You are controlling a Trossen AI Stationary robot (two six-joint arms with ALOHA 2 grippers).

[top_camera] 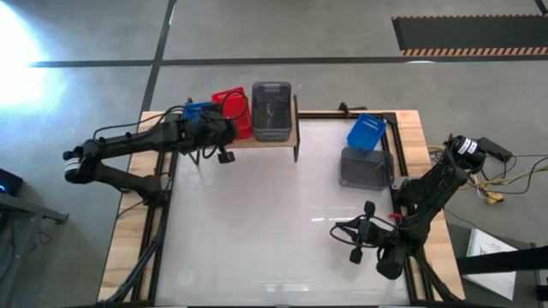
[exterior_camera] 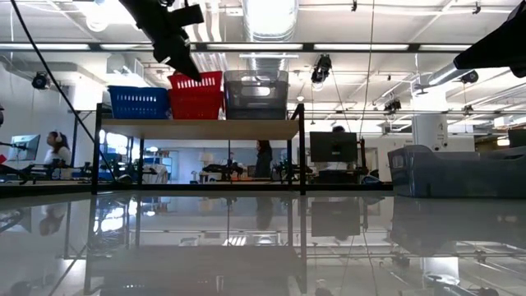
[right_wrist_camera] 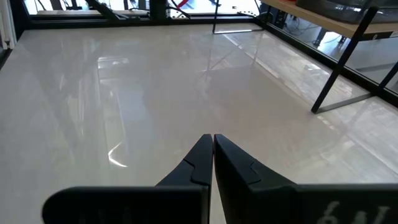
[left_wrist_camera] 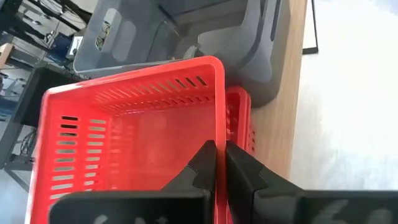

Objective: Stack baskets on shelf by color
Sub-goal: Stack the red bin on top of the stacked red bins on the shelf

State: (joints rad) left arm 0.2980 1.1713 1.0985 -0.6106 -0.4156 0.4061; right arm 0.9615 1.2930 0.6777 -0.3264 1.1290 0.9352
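The red basket [left_wrist_camera: 130, 130] sits on the shelf [top_camera: 295, 137], between the blue basket [exterior_camera: 138, 102] at one end and the grey basket [top_camera: 272, 109] at the other. In my left wrist view a second red rim shows just outside the upper one, so I judge this to be a red stack in the making, with the upper basket slightly askew and perhaps not yet fully nested. My left gripper [left_wrist_camera: 219, 163] is at the near wall of that red basket, fingers pressed together on its rim or just against it; whether plastic lies between them I cannot tell.

Further out, a blue basket [top_camera: 368, 131] and a grey basket [top_camera: 366, 167] lie on the white table [top_camera: 257, 222] near its right edge, just beside each other and well apart from the shelf. My right gripper [right_wrist_camera: 210, 155] hangs low over bare table at the near right, fingers pressed together and empty.

To finish this step well, I should square the upper red basket over the one beneath, keep it level, and let it drop into place without nudging the grey basket that touches or nearly touches it. Release should be straight up, so the rim does not catch. The loose blue and grey baskets would then go to their matching colours; the right arm is the nearer to them.
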